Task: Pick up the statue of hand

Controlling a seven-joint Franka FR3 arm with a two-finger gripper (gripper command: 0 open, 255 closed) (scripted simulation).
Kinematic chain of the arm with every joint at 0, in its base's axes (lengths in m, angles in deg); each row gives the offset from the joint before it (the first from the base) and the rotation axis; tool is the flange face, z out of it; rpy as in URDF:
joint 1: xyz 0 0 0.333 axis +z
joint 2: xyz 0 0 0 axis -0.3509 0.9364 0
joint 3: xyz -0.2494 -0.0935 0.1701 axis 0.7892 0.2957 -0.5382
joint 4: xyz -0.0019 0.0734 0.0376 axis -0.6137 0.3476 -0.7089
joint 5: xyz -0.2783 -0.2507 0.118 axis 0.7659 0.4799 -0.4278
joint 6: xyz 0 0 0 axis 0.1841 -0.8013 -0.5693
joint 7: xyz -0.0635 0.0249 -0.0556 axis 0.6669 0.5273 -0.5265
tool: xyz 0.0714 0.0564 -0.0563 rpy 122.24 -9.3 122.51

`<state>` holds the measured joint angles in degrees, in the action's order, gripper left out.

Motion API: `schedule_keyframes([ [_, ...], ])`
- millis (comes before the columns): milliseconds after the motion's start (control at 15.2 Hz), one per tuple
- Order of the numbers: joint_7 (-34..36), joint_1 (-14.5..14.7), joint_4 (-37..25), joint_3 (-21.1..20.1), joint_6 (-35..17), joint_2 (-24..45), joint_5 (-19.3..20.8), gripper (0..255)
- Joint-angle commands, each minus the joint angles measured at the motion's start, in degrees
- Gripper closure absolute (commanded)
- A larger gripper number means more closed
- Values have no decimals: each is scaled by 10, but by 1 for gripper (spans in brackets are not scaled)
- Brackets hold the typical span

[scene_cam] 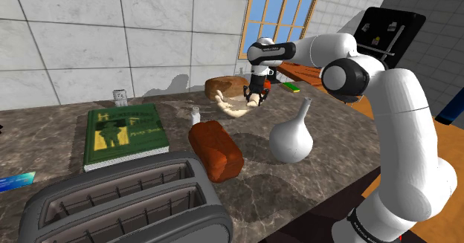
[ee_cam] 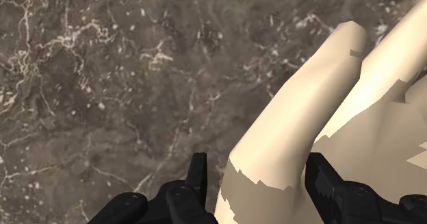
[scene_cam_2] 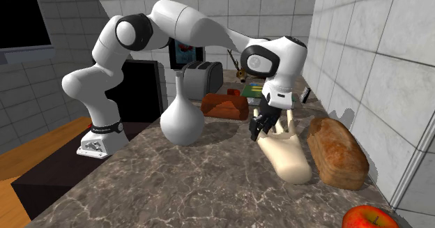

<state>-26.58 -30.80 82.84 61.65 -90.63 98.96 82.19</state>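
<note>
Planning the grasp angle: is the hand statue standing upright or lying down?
Lying down: the beige hand statue stretches flat along the dark counter, beside the bread loaf.

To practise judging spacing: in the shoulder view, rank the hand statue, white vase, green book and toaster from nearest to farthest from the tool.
1. The hand statue, right at the tool.
2. The white vase, toward the view's lower right.
3. The green book, across the counter at the view's left.
4. The toaster, at the view's lower left corner.
</note>
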Motion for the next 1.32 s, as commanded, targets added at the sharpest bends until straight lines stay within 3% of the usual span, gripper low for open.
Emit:
schedule_keyframes([
  [0, 0, 1, 4, -1, 0, 0, 0, 255],
  [1254, 9, -3, -90, 0, 108, -14, 2, 255],
])
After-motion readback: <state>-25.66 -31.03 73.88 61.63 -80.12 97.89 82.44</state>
